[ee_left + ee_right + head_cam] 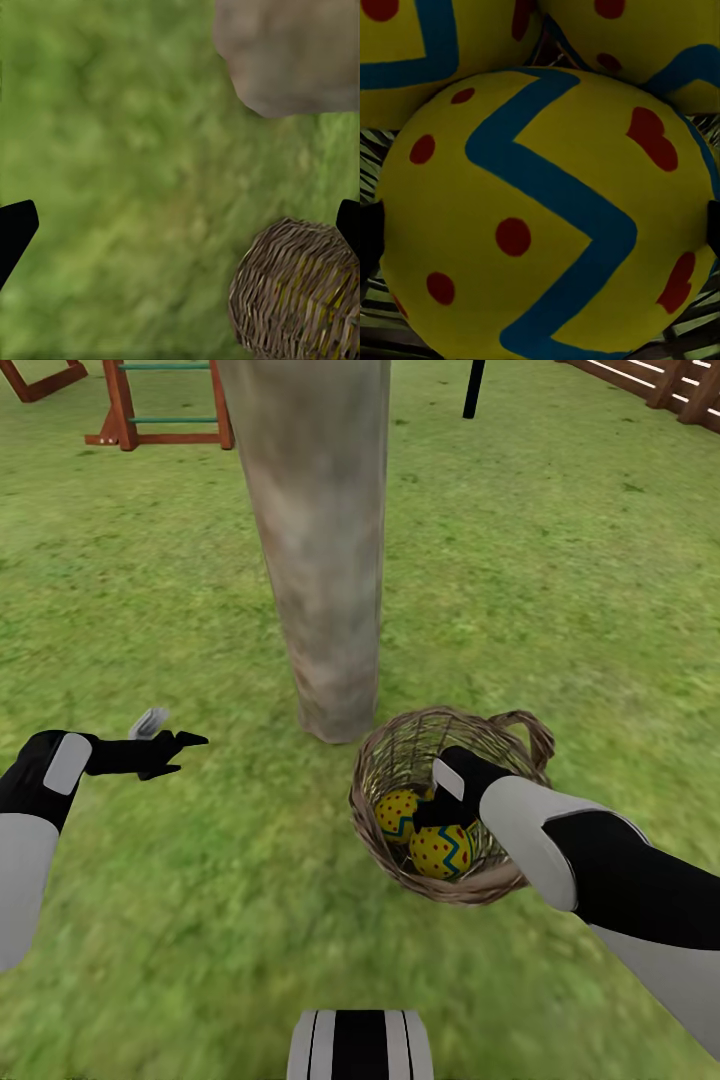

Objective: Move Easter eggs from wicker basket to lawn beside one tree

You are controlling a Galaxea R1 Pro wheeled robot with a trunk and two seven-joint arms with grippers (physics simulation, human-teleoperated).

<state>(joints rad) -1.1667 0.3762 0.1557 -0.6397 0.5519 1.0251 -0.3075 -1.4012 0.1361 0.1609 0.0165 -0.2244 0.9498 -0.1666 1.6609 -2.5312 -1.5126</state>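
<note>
My right gripper (432, 812) down inside wicker basket (375, 825), fingers spread either side of nearest Easter egg (547, 217), not yet closed on it. Three eggs in basket. Basket on lawn (560, 590) just beside tree (320, 540) trunk base. My left gripper (172, 744) spread, empty, over grass on trunk's other side.

Simulated garden, mottled green lawn (560, 560) across the frame, thick grey-brown tree (318, 540) at centre, wooden playset (150, 405) upper left, slatted wooden fence (665, 385) upper right
</note>
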